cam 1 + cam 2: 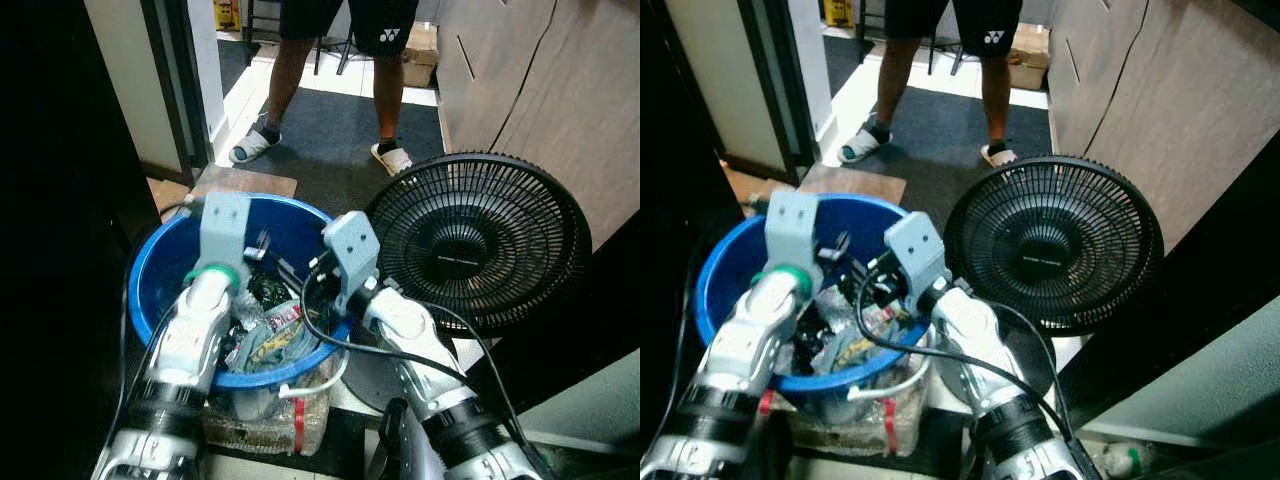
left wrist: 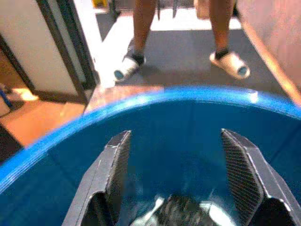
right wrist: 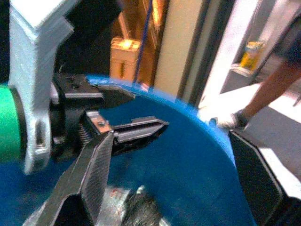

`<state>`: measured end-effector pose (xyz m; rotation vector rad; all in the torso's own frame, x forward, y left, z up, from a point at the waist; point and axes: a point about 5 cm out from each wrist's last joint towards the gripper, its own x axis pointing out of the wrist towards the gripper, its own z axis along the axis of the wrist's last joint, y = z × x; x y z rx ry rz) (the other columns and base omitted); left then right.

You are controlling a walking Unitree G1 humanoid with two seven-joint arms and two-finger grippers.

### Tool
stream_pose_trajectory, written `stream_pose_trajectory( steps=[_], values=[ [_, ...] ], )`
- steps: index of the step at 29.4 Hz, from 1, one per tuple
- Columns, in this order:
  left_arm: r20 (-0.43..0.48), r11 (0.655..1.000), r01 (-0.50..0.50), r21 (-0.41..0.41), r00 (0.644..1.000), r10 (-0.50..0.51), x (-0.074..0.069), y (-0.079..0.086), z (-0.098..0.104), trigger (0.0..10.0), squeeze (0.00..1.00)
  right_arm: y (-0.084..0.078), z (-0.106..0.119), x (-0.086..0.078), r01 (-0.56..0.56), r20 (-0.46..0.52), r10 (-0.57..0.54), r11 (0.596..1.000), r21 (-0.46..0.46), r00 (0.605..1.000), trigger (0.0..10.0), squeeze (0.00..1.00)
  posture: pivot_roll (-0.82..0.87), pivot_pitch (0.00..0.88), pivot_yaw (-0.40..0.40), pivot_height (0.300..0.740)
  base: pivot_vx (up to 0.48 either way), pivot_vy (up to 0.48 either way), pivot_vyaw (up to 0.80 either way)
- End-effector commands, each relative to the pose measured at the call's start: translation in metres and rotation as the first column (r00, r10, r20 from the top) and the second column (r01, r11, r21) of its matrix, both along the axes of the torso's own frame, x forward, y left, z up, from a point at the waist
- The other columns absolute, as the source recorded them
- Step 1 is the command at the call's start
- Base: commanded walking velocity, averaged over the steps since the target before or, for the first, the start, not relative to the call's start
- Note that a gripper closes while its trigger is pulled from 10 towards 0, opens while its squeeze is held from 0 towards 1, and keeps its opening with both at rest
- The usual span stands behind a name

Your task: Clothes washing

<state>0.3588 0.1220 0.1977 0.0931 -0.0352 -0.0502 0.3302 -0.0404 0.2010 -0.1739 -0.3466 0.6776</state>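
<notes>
- Clothes (image 1: 262,335) lie heaped in a blue basin (image 1: 160,262), which sits on a bubble-wrapped box (image 1: 262,418) at the 6 o'clock edge of the head views.
- Left hand (image 2: 176,176) hangs inside the basin above the heap, its fingers (image 2: 115,162) spread apart and holding nothing.
- Right hand (image 3: 164,165) hovers over the basin's 3 o'clock rim, fingers (image 3: 96,169) wide apart and empty, pointing toward the left hand.
- Black fan (image 1: 475,240) stands just beside the basin at 3 o'clock, its round grille facing the camera.
- Person's legs (image 1: 335,75) in dark shorts and white slippers stand at 12 o'clock on a dark mat (image 1: 330,140), well apart from the basin.
</notes>
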Motion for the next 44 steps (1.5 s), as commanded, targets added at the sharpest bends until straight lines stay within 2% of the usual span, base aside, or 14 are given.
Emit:
stream_pose_trajectory(
  steps=[1,7,10,13,14,17,21,23,24,27,32,36,41,44],
  values=[
    [-0.03,1.0,0.026,0.003,0.999,-0.026,-0.001,-0.006,-0.009,10.0,0.0,0.0,0.011,-0.001,0.006,0.049,-0.006,1.0,0.004,0.999,10.0,0.0,0.1,0.085,-0.013,0.3,0.0,0.0,0.0],
    [0.038,0.996,0.055,-0.075,0.998,-0.052,0.001,-0.015,0.009,10.0,0.0,-0.002,0.008,-0.005,0.013,0.051,-0.011,1.0,-0.024,0.999,10.0,0.0,0.11,0.086,-0.016,0.3,0.0,0.0,0.0],
    [0.08,1.0,0.016,-0.012,0.997,-0.015,0.004,-0.011,0.018,10.0,0.0,0.001,-0.002,-0.01,0.002,0.03,-0.001,0.999,-0.037,1.0,10.0,0.0,0.1,0.083,-0.011,0.3,0.0,0.0,0.0],
    [0.101,0.993,-0.054,0.103,0.994,0.044,0.002,0.021,0.02,10.0,0.0,0.006,-0.013,-0.02,-0.016,-0.001,0.016,0.999,-0.048,1.0,10.0,0.0,0.1,0.083,-0.005,0.3,0.0,0.0,0.0],
    [0.101,0.993,-0.054,0.103,0.994,0.044,0.002,0.021,0.02,10.0,0.0,0.006,-0.013,-0.02,-0.016,-0.001,0.016,0.999,-0.048,1.0,10.0,0.0,0.1,0.083,-0.005,0.3,0.0,0.0,0.0],
    [0.098,0.983,-0.081,0.167,0.993,0.065,-0.009,0.056,0.023,10.0,0.0,0.005,-0.02,-0.026,-0.017,-0.024,0.016,0.998,-0.056,1.0,10.0,0.0,0.11,0.083,-0.008,0.3,0.0,0.0,0.0],
    [0.082,0.978,-0.061,0.198,0.996,0.046,-0.02,0.07,0.023,10.0,0.0,0.003,-0.025,-0.028,-0.018,-0.038,0.016,0.998,-0.06,0.999,10.0,0.0,0.12,0.085,-0.017,0.3,0.0,0.0,0.0],
    [0.049,0.976,-0.029,0.215,0.999,0.019,-0.026,0.072,0.017,10.0,0.0,0.003,-0.027,-0.029,-0.021,-0.047,0.018,0.998,-0.061,0.999,10.0,0.0,0.13,0.084,-0.022,0.3,0.0,0.0,0.0],
    [-0.016,0.973,0.018,0.231,1.0,-0.015,-0.035,0.074,0.002,10.0,0.0,0.003,-0.031,-0.031,-0.025,-0.06,0.022,0.998,-0.063,0.998,10.0,0.0,0.13,0.085,-0.027,0.3,0.0,0.0,0.0],
    [-0.078,0.971,0.056,0.231,0.996,-0.039,-0.043,0.072,-0.014,10.0,0.0,0.003,-0.032,-0.031,-0.029,-0.066,0.025,0.997,-0.067,0.997,10.0,0.0,0.13,0.085,-0.03,0.3,0.0,0.0,0.0],
    [-0.153,0.974,0.073,0.213,0.987,-0.041,-0.05,0.067,-0.035,10.0,0.0,0.002,-0.033,-0.03,-0.026,-0.07,0.021,0.997,-0.072,0.997,10.0,0.0,0.13,0.087,-0.031,0.3,0.0,0.0,0.0],
    [-0.164,0.979,0.054,0.198,0.986,-0.021,-0.05,0.068,-0.038,10.0,0.0,0.0,-0.033,-0.03,-0.022,-0.071,0.017,0.997,-0.074,0.997,10.0,0.0,0.13,0.087,-0.031,0.3,0.0,0.0,0.0],
    [-0.108,0.988,-0.015,0.153,0.994,0.032,-0.046,0.092,-0.011,10.0,0.0,-0.004,-0.034,-0.032,-0.002,-0.078,-0.004,0.997,-0.075,0.997,10.0,0.0,0.11,0.088,-0.017,0.3,0.0,0.0,0.0],
    [-0.087,0.985,-0.032,0.168,0.995,0.047,-0.045,0.104,-0.001,10.0,0.0,-0.005,-0.036,-0.032,0.002,-0.082,-0.008,0.997,-0.074,0.997,10.0,0.0,0.12,0.088,-0.014,0.3,0.0,0.0,0.0]
  ],
)
